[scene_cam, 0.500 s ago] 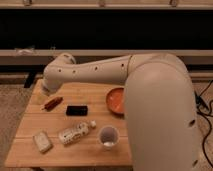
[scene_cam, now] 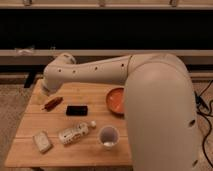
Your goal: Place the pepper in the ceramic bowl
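The gripper hangs at the arm's tip over the left rear of the table, spread wide and empty, though the pale wrist hides most of it. The pepper lies just below on the wood. The arm's bulk cuts off the right side of the bowl. Block, bottle, cup and packet sit apart, with bare wood between them. Dark shelving runs behind.

Jaws beside pepper, left of bowl
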